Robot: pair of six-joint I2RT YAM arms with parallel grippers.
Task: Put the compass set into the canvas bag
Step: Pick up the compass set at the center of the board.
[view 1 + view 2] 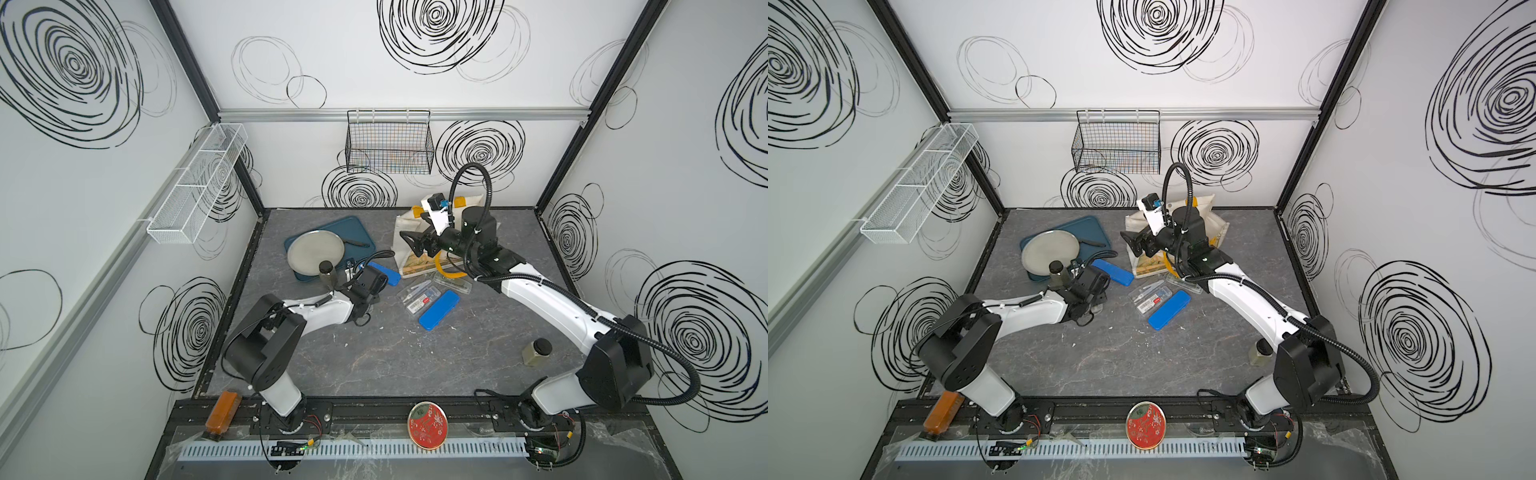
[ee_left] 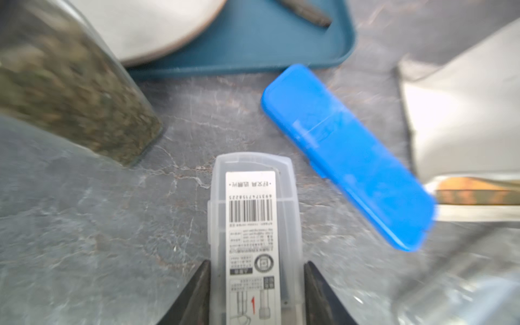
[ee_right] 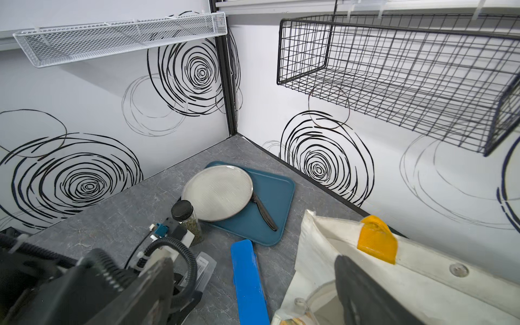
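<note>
grasp made, delivery not yet: the left end effector (image 2: 257, 264) is clamped narrow on the compass set (image 2: 254, 197), a clear plastic case with a barcode label, with 1 black finger on each long side. whether the case has cleared the table (image 2: 84, 225) cannot be told. the left arm reaches low over the middle of the table, elbow bent and wrist angled down. the herb jar (image 2: 70, 84) is close on 1 side of it and a blue case (image 2: 346, 157) on the other.

further toward the right lie 2 clear cases (image 1: 419, 297) and the other blue case (image 1: 438, 309), well apart from either end effector.

at the back stands the canvas bag (image 3: 422, 267), mouth open, with no part of the set visible inside. the right arm stretches far out to it, wrist turned toward the left arm. the right end effector (image 1: 411, 245) is spread wide and holds nothing, with both fingers in the air above the bag.

what remains, by my reading, is to lift the set, carry it past the blue case and release it inside the bag.
</note>
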